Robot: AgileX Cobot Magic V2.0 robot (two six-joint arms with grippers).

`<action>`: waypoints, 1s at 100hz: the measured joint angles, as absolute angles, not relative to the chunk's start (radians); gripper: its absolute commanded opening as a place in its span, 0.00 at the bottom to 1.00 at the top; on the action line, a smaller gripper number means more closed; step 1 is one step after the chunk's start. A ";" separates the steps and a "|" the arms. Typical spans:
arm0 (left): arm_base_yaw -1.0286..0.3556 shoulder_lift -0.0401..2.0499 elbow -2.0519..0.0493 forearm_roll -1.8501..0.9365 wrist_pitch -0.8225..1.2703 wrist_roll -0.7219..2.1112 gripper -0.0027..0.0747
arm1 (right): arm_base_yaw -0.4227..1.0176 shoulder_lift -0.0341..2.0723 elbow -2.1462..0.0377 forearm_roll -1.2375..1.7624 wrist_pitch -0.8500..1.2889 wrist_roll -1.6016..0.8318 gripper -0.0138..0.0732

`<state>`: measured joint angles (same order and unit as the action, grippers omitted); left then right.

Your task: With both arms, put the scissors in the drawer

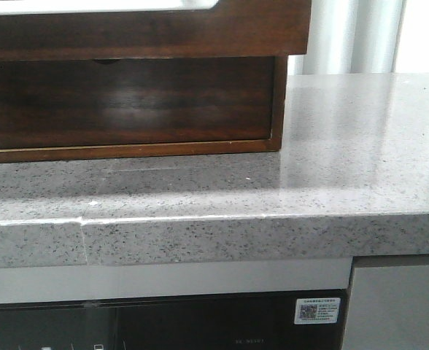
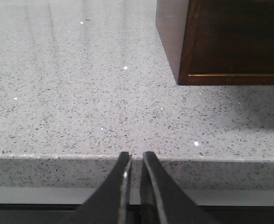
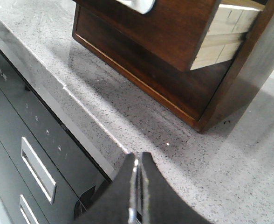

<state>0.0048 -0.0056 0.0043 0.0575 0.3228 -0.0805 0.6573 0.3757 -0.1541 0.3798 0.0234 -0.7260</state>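
The scissors are out of view in all three views. The drawer [image 1: 149, 33], dark glossy brown with a white plate on its front, sticks out from the top of a wooden cabinet at the back left of the counter. In the right wrist view the drawer [image 3: 169, 32] stands pulled out and shows its pale wooden side. My left gripper [image 2: 136, 158] hangs at the counter's front edge, its fingers almost together with nothing between them. My right gripper [image 3: 138, 161] is shut and empty over the counter's front edge, in front of the cabinet. Neither gripper shows in the front view.
Below the drawer is a second dark drawer [image 1: 127, 102] with a half-round notch. The grey speckled counter [image 1: 346, 146] stretches to the right of the cabinet. A black appliance front [image 3: 30, 140] with handles lies under the counter edge. The cabinet corner [image 2: 235, 42] shows in the left wrist view.
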 measured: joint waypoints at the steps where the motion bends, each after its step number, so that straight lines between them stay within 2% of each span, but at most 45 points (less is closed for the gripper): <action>1: 0.005 -0.006 0.004 0.058 0.323 -0.080 0.04 | 0.657 0.378 -0.154 0.380 0.022 -0.726 0.04; 27: 0.005 -0.006 0.004 0.058 0.323 -0.080 0.04 | 0.593 0.391 -0.154 0.355 -0.073 -0.669 0.04; 51: 0.005 -0.006 0.004 0.058 0.323 -0.080 0.04 | 0.426 0.315 -0.100 0.018 -0.084 -0.213 0.04; 70: 0.005 -0.006 0.004 0.058 0.323 -0.080 0.04 | 0.263 0.207 0.014 -0.077 -0.081 0.074 0.04; 100: 0.005 -0.006 0.004 0.058 0.323 -0.080 0.04 | 0.039 0.091 0.017 -0.143 0.086 0.189 0.04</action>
<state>0.0048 -0.0056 0.0043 0.0575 0.3228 -0.0805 0.0392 0.0911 0.0168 -0.1429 0.0856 0.1887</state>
